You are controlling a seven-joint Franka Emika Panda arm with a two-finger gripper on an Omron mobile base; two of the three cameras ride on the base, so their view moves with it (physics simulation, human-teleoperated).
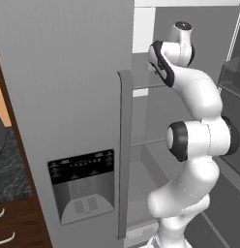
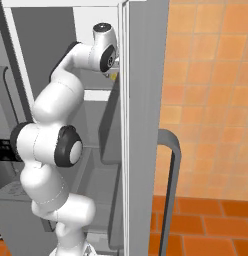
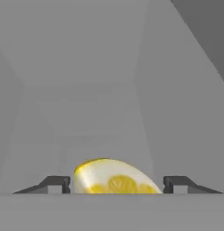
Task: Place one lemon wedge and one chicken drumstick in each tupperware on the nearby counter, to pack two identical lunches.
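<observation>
Here one lemon wedge (image 3: 114, 177) lies between the gripper (image 3: 114, 184)'s two wide-set fingertips (image 3: 56, 183), touching neither.

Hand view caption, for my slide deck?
Lemon wedge between the gripper fingertips, not yet clamped.

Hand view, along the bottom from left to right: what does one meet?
Left fingertip → lemon wedge, lying between the tips with a gap on each side → right fingertip. Grey inner walls lie behind them.
</observation>
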